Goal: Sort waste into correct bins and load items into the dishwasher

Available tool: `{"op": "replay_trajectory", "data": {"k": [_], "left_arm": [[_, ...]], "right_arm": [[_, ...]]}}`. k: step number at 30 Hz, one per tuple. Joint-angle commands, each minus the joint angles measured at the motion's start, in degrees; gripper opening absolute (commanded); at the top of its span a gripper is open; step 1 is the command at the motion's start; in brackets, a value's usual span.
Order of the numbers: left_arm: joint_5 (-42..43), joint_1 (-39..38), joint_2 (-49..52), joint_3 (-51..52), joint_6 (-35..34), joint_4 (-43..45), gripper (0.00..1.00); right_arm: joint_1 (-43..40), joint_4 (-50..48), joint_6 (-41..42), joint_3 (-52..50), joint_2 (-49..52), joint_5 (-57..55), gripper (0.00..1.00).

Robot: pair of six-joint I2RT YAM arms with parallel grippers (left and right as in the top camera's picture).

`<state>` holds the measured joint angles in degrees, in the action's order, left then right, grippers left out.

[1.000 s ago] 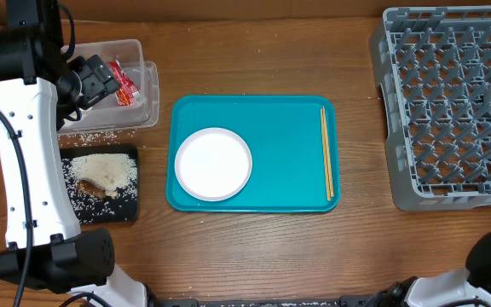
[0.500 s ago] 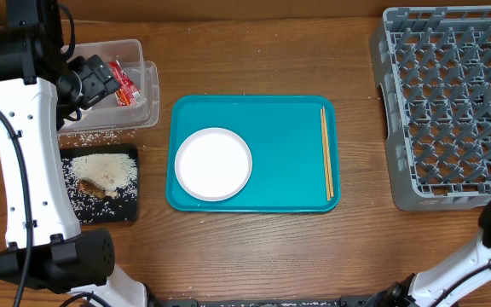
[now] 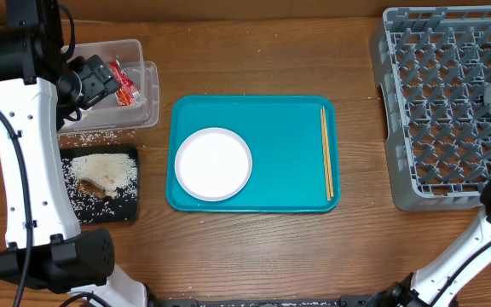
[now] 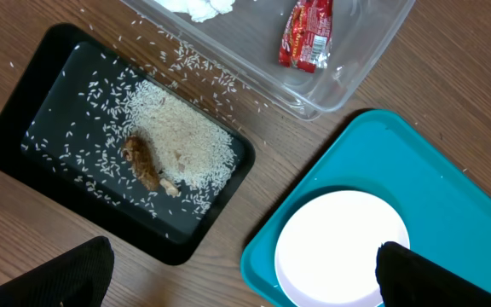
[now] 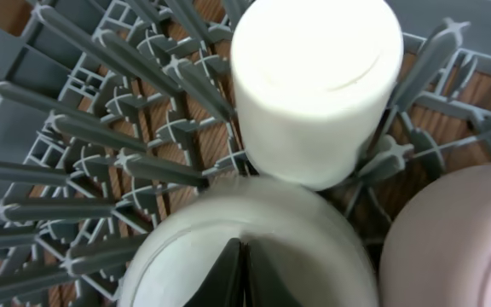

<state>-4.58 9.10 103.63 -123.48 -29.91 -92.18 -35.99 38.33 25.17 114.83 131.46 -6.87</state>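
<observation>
1. Left gripper [image 4: 241, 260], bottom edge of the left wrist view: fingers spread as wide as can be, nothing between them, above the gap between black tray [image 4: 24, 119] and teal tray [image 3: 288, 128].
2. Right gripper [image 5: 244, 277], bottom centre of the right wrist view: fingers pressed together, nothing gripped, just over a white bowl [image 5: 254, 239].
3. Rack [image 3: 441, 102], right side of the overhead frame: cup [image 5: 318, 85] base up among the pegs, white bowl just below it in the right wrist view, pale bowl [image 5: 454, 239] at lower right.
4. Tub [image 3: 147, 85], upper left of the overhead frame: red wrapper [image 4: 307, 34] and tissues [image 4: 199, 7] inside.
5. Black tray, directly below the tub: rice [image 4: 186, 136] heaped, brown food [image 4: 141, 162] at the heap's edge, stray grains on the table [image 3: 314, 247] between tub and tray.
6. Teal tray, centre of the overhead frame: plate [image 3: 213, 164] at its left, chopsticks [image 3: 326, 153] side by side along its right edge.
</observation>
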Motion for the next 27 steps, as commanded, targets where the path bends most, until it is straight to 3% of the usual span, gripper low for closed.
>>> {"op": "replay_trajectory", "data": {"k": [1,10,15,24,25,27], "left_arm": [[-0.5,-0.1,0.5,-0.4,-0.5,-0.1,1.0],[-0.5,-0.1,0.5,-0.4,-0.5,-0.1,1.0],[-0.5,-0.1,0.5,-0.4,-0.5,-0.1,1.0],[-0.5,-0.1,0.5,-0.4,-0.5,-0.1,1.0],[-0.5,-0.1,0.5,-0.4,-0.5,-0.1,1.0],[-0.5,-0.1,0.5,-0.4,-0.5,-0.1,1.0]], "right_arm": [[0.1,-0.7,-0.5,0.0,1.1,-1.0,0.05],[0.1,2.1,-0.5,1.6,-4.0,2.9,0.04],[0.1,4.8,-0.5,1.9,-13.5,15.0,0.14],[3.9,17.3,-4.4,1.9,-23.6,56.0,0.19],[5.6,19.8,-6.5,1.9,-23.9,58.1,0.27],[10.0,25.2,-11.0,1.9,-24.0,59.7,0.53]]}}
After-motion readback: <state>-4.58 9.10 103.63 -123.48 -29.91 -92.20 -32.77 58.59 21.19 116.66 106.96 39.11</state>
